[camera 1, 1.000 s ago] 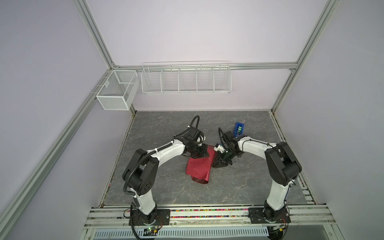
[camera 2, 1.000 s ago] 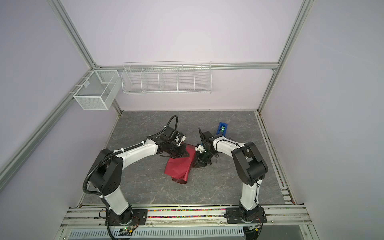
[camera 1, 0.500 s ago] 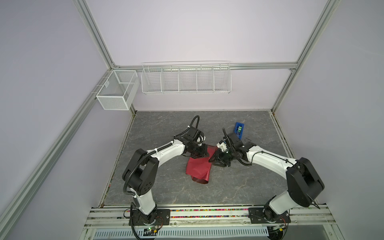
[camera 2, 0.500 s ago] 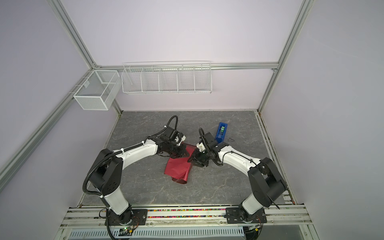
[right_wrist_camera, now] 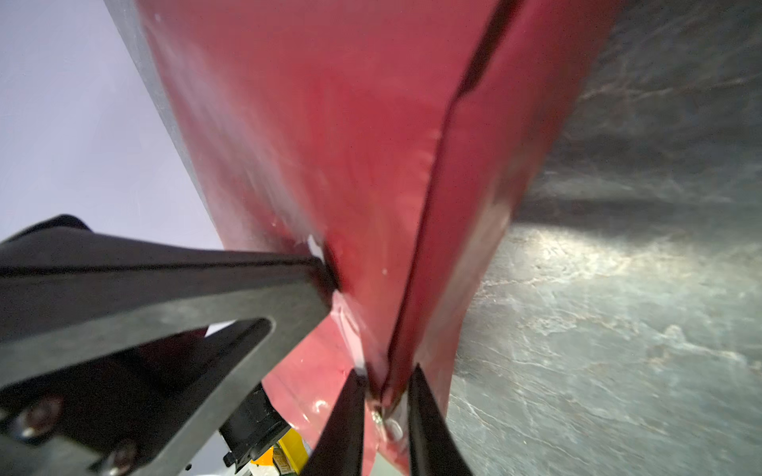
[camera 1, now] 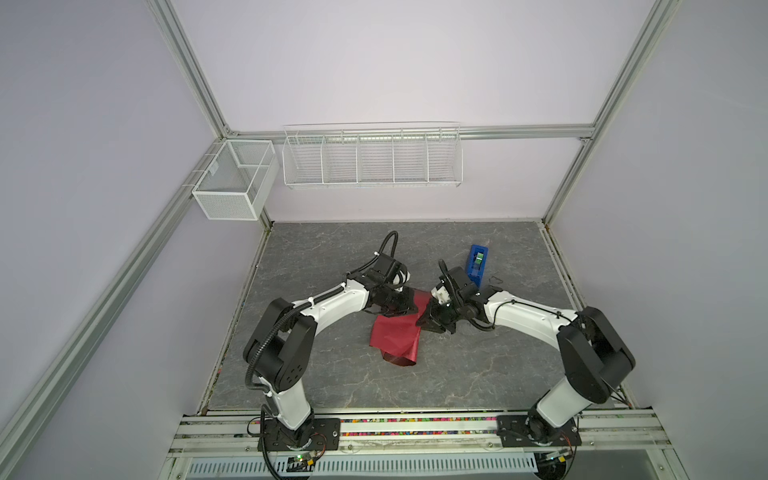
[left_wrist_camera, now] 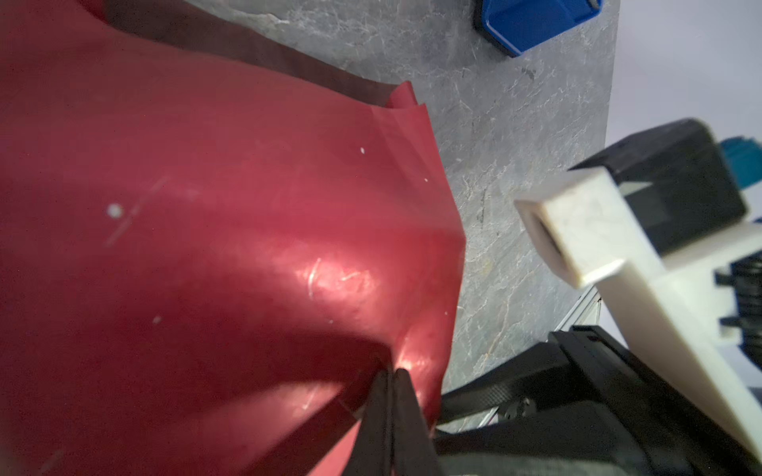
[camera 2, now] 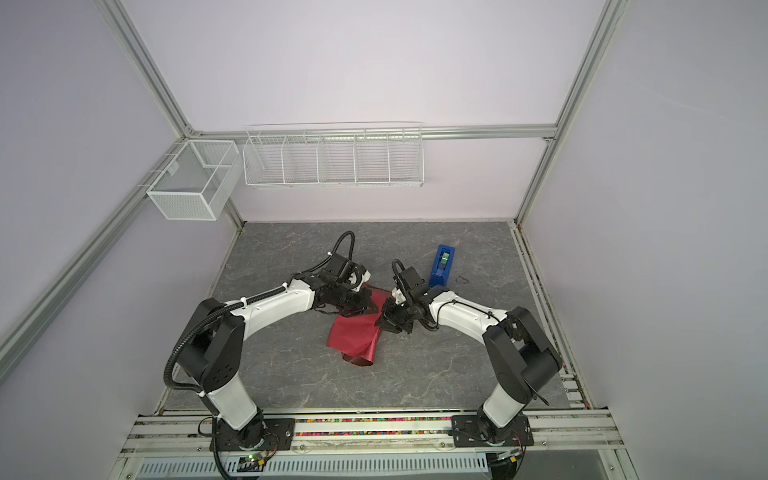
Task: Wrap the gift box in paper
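- left gripper (left_wrist_camera: 389,373): clamped on the paper (left_wrist_camera: 214,230) edge, seen in left wrist and top views
- paper: on table (camera 1: 332,374) centre, between grippers
- right gripper (right_wrist_camera: 385,381): narrow, pinching a paper fold
- tape dispenser (camera 1: 478,264): green roll shows in top views only

Paper (camera 1: 395,336) blocks middle; dispenser (camera 1: 478,264) behind right arm (camera 1: 528,316); front tabletop (camera 1: 415,386) free.

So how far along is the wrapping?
Done: the paper is folded into a bundle; the gift box is out of sight, presumably inside. In hand: the left gripper and the right gripper each pinch a paper fold. To do: the bundle's near end gapes open; the tape dispenser stands apart.
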Controlling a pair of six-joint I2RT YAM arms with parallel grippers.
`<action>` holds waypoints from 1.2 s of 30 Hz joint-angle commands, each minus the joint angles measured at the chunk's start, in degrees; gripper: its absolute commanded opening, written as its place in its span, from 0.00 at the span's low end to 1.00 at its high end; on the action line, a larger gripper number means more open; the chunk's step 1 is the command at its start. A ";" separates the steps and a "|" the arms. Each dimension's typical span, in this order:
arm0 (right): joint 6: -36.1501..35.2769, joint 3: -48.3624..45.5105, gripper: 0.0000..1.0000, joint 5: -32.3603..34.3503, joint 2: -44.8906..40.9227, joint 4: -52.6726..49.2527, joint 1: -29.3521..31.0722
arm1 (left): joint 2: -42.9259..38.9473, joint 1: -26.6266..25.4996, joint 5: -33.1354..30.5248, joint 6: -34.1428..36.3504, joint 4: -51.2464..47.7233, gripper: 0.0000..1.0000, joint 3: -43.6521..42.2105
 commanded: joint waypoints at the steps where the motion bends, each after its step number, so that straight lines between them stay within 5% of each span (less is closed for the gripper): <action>1: 0.92 -0.15 0.14 3.21 1.48 -1.25 0.84 | 1.13 -0.31 -2.44 1.07 -5.23 0.05 -1.83; 9: -2.61 2.99 0.10 4.17 3.28 -6.21 0.31 | -4.38 2.30 -2.87 2.05 -11.38 0.33 6.29; 15: -11.53 9.94 0.09 4.68 7.15 -14.90 -2.59 | -8.78 10.76 -2.35 4.38 -13.69 0.52 10.09; 19: -16.36 14.15 0.13 4.92 9.19 -19.77 -5.83 | -8.00 16.26 -1.51 8.61 -17.51 0.56 10.82; 25: -21.42 20.14 0.35 5.47 10.32 -26.51 -7.99 | -4.76 19.39 3.01 13.26 -19.62 0.58 8.15; 32: -21.68 17.88 0.56 0.82 7.69 -23.24 -7.78 | -5.43 18.94 6.61 10.17 -13.95 0.59 1.44; 36: -25.05 14.88 0.73 4.51 2.70 -22.18 -6.62 | -6.97 17.26 3.75 9.60 -14.24 0.60 -0.35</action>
